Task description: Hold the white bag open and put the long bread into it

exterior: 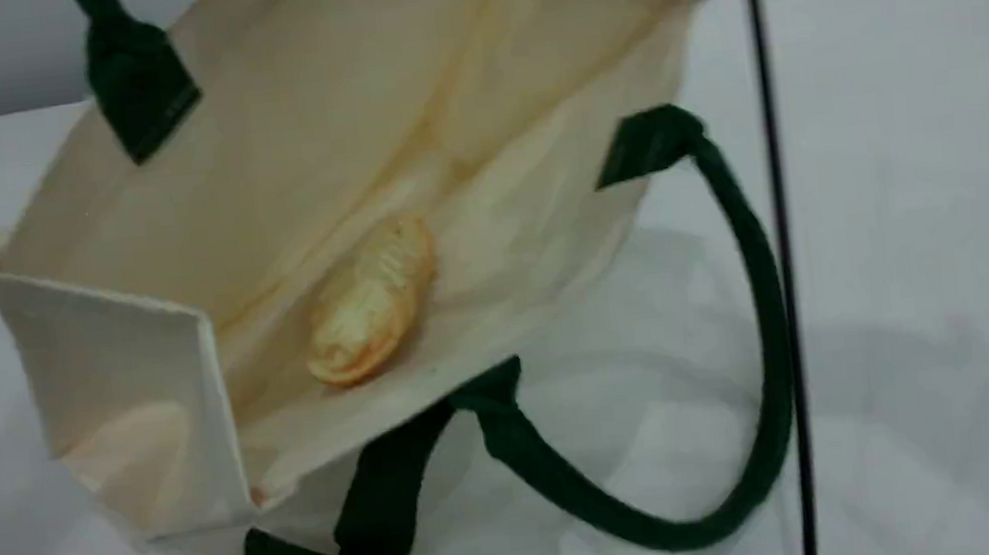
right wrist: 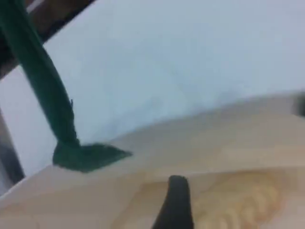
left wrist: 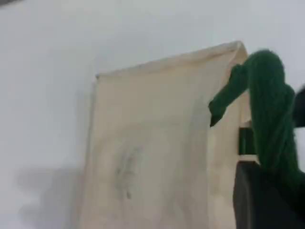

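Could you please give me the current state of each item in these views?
Large cream-white canvas tote bag: mouth open, tilted.
Golden ridged long bread loaf: lying inside the bag.
Dark green rope handle: hanging loose.
Left end effector: shut on the other green handle.
Right end effector: open, empty.

Little of the robot shows. A thin black cable (exterior: 779,245) runs straight down the scene view. The left gripper's fingers (left wrist: 259,200) look matte black and blocky. The right gripper's fingers (right wrist: 175,205) show one dark, narrow, round-tipped piece, possibly rubber.
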`<control>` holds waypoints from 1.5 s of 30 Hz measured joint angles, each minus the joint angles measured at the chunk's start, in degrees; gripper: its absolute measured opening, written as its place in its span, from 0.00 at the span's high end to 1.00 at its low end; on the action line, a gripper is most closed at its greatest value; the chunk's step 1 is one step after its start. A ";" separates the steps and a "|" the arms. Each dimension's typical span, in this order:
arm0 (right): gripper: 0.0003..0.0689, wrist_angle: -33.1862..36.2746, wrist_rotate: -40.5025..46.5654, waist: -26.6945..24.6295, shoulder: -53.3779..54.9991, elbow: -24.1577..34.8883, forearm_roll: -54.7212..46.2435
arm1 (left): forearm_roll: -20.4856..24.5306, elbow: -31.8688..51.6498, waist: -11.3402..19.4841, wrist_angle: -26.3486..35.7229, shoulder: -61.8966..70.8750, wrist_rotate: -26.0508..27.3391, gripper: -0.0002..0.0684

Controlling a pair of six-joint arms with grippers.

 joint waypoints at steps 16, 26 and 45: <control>0.16 -0.18 2.72 -3.22 -5.56 0.00 -3.29 | 4.23 0.00 5.17 -0.66 -3.50 -1.36 0.86; 0.16 -0.30 2.60 -3.22 -5.53 0.00 -5.18 | 1.18 0.00 5.17 -3.84 -3.68 -0.50 0.86; 0.16 -0.09 2.76 -3.22 -5.50 0.00 -5.40 | 7.91 0.00 5.17 -2.61 -7.39 -0.41 0.86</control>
